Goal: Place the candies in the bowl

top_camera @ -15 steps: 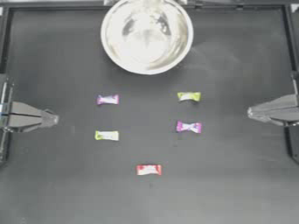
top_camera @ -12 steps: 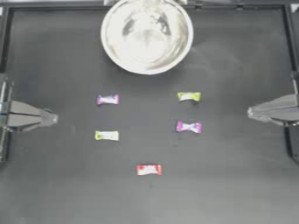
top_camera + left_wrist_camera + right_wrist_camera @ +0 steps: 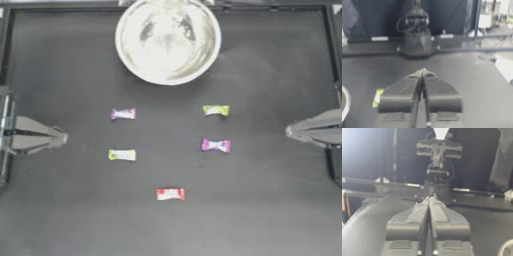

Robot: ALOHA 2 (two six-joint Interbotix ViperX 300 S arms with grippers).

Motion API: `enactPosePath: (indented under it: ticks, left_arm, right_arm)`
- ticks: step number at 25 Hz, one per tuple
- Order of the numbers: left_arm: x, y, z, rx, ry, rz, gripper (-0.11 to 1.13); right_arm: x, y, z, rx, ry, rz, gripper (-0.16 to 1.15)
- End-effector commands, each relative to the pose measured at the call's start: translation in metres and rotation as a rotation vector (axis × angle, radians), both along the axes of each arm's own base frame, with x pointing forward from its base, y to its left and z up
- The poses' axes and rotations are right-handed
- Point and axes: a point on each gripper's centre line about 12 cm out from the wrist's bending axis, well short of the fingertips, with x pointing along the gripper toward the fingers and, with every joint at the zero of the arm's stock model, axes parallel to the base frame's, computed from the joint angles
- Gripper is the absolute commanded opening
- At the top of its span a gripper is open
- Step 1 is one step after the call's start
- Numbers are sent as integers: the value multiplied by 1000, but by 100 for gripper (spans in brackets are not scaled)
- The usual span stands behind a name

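Left gripper (image 3: 59,136) and right gripper (image 3: 292,131) parked at table edges, jaws closed, empty. Five candies (image 3: 169,193) lie mid-table; bowl (image 3: 167,40) far centre. No pickup begun; next requires opening over one candy.

Top view: straight down over the whole table (image 3: 67,215), bowl (image 3: 167,40) at its far edge. Wrist views: low, close behind closed jaws, facing each other across the table, each catching the opposite arm.
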Motion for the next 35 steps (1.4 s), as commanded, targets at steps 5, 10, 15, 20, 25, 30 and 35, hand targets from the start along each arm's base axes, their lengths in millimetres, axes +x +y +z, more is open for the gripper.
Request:
enactPosePath:
  ticks: [5,10,15,20,25,30,35]
  left_arm:
    - [6,3,1,-4,94,16,96]
    - [11,18,-3,-52,253,91,103]
    - [21,45,-15,-87,496,204,103]
    - [32,63,-25,-38,642,254,103]
    - [48,80,-32,0,757,283,103]
    - [66,97,-47,46,893,281,103]
    - [91,116,-70,61,1010,266,103]
  right_arm:
    - [1,1,3,-12,-9,6,103]
    - [2,1,1,-7,-1,5,99]
    - [3,0,0,8,6,1,99]
    - [4,0,-2,14,14,1,99]
    - [4,0,-3,20,20,-2,99]
    - [4,-1,-6,39,28,-7,99]
    - [4,-2,-8,52,34,-10,99]
